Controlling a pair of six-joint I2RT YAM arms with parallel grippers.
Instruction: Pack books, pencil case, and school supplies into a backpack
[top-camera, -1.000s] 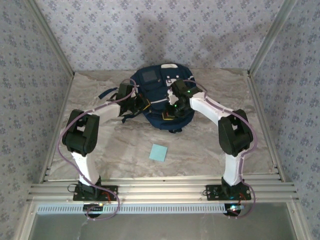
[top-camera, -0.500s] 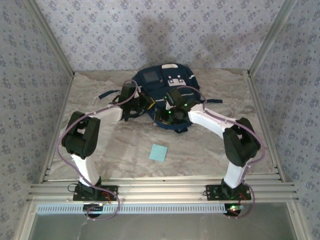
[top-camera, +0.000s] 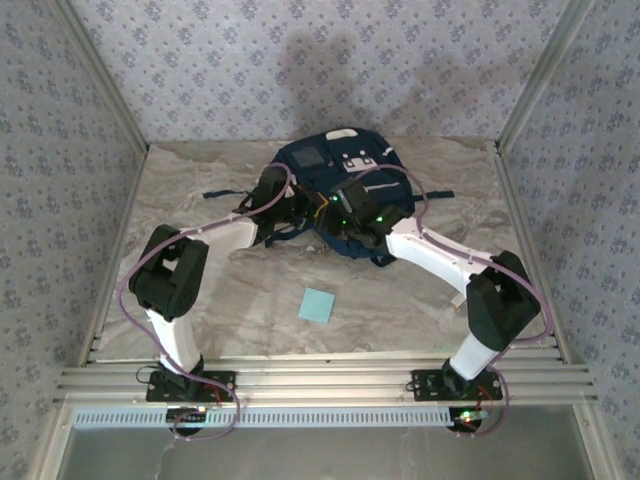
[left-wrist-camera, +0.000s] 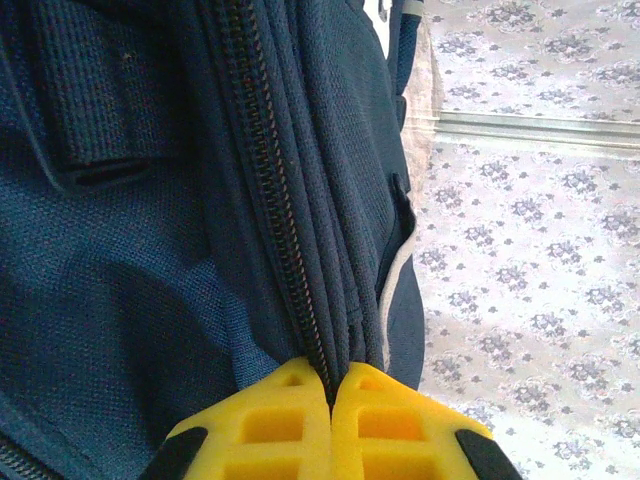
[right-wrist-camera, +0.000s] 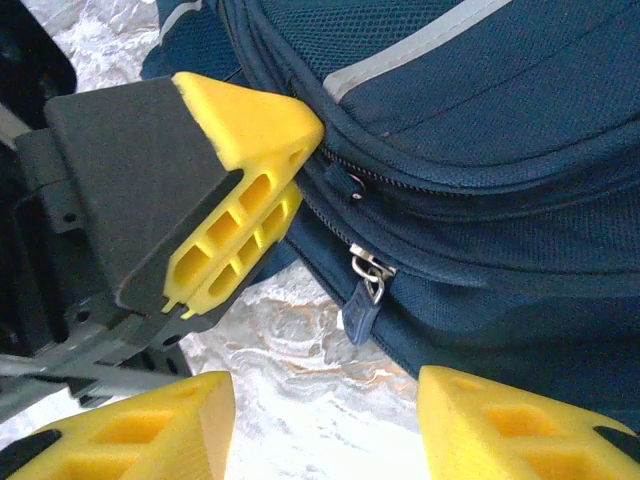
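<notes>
The navy backpack (top-camera: 340, 160) lies at the back middle of the table, its white-trimmed front patches facing up. My left gripper (top-camera: 310, 207) is shut on a fold of fabric along the backpack's zipper (left-wrist-camera: 270, 200); the yellow tips (left-wrist-camera: 333, 378) pinch the seam. In the right wrist view the left gripper (right-wrist-camera: 300, 135) presses against the backpack (right-wrist-camera: 480, 150). My right gripper (right-wrist-camera: 322, 385) is open, its jaws wide apart, just below a hanging zipper pull (right-wrist-camera: 360, 305) and apart from it. The light-blue pad (top-camera: 317, 305) lies flat on the table in front. Book and pencil case are out of view.
Dark straps (top-camera: 225, 193) trail left of the backpack and another strap (top-camera: 432, 195) runs out to the right. Patterned walls and metal frame posts close in the marble tabletop (top-camera: 220, 290) on three sides.
The backpack has slid right. My left gripper went right with it, still pinching. The right arm's elbow swung out to the right and its gripper moved a little back, close to the left one.
</notes>
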